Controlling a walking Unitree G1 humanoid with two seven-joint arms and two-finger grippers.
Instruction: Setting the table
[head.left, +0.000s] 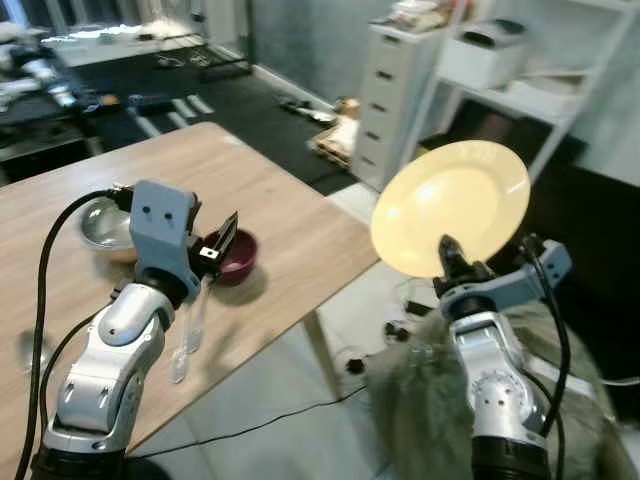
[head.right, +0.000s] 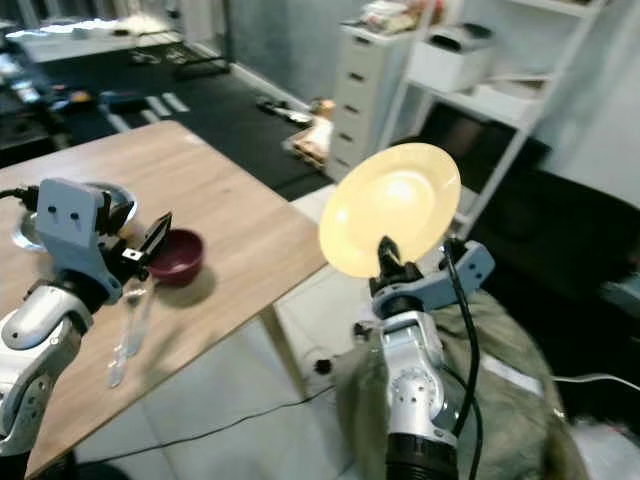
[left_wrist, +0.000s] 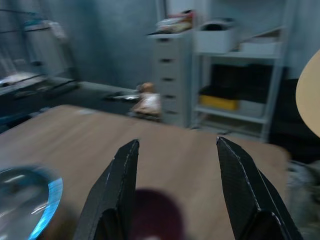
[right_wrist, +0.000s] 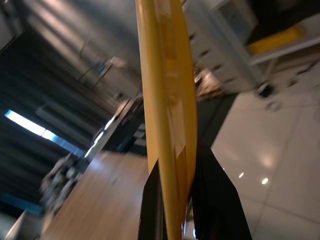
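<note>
The light wooden table (head.left: 280, 230) filled the left of the head views, its near corner pointing toward the pale tiled floor (head.left: 350, 310), with a dark rug farther back. A white chest of drawers (head.left: 392, 100) and a white open shelving unit (head.left: 520, 80) stood behind, well apart from the table. A grey-green cloth-covered heap (head.right: 500, 400) lay on the floor under the right arm. The round pale yellow plate (head.left: 452, 205) was held upright in the air, off the table's right edge and over the floor; the right gripper (head.left: 447, 252) pinched its lower rim, one black finger on each face, as the right wrist view confirmed (right_wrist: 167, 125). The left gripper (head.left: 222, 240) hovered over the table with its fingers (left_wrist: 120, 190) spread apart, holding nothing. On the table, a shiny round metal bowl (head.left: 105, 225) sat partly behind the left wrist housing. A small dark red bowl (head.left: 238, 255) sat just beside the left gripper's tips, near the table's front edge. A clear plastic spoon (head.left: 193, 325) and a second clear utensil (head.left: 180, 355) lay side by side near that edge, just in front of the red bowl.
</note>
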